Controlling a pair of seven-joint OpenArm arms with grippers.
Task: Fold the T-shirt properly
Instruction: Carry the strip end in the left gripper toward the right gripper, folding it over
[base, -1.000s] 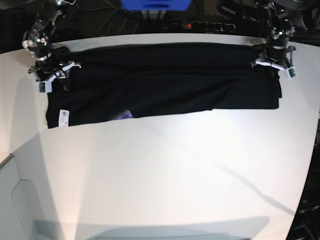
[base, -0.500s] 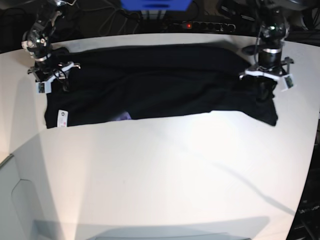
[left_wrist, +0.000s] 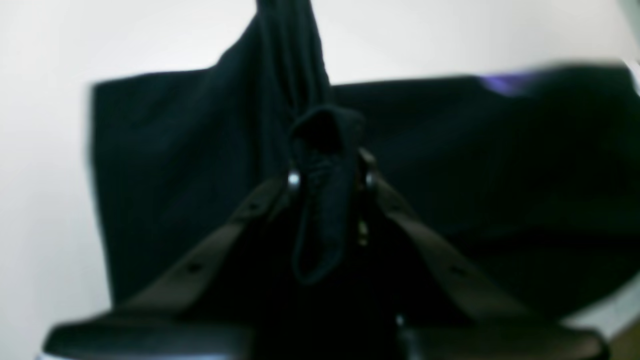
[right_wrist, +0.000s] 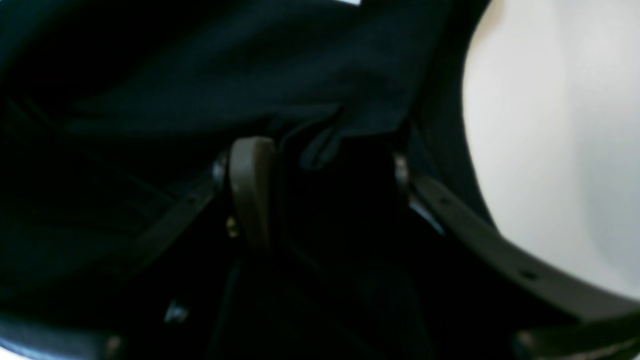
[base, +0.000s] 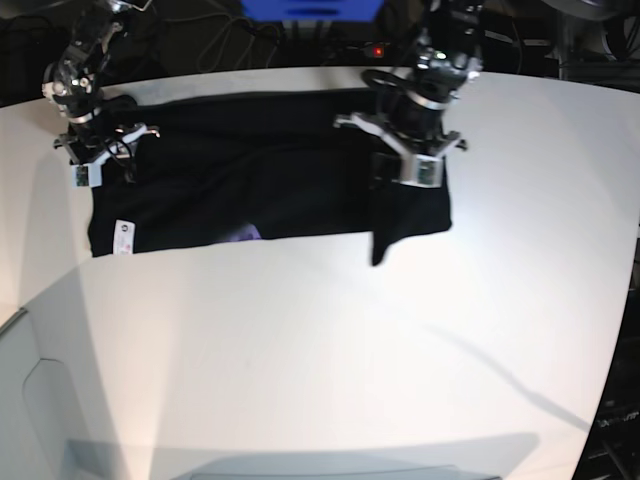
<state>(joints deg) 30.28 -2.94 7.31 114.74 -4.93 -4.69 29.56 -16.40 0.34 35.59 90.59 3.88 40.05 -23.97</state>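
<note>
The black T-shirt (base: 250, 170) lies as a long band across the far part of the white table (base: 350, 350). A white label (base: 124, 236) and a sliver of purple print (base: 248, 232) show at its near edge. My left gripper (base: 408, 170) is shut on a bunch of the shirt's right end and holds it over the band, with a flap hanging toward the table. In the left wrist view the gripper (left_wrist: 327, 175) pinches a bunched fold of the T-shirt (left_wrist: 175, 150). My right gripper (base: 100, 160) sits on the shirt's left end. In the right wrist view it (right_wrist: 325, 170) stands part open over the T-shirt (right_wrist: 250, 75).
Along the table's back edge lie a power strip with a red light (base: 375, 50), cables and a blue object (base: 310, 8). A grey surface (base: 30, 400) adjoins the table at the lower left.
My left gripper has carried the shirt's right end from the far right toward the middle, so the band is shorter. The right arm has stayed put.
</note>
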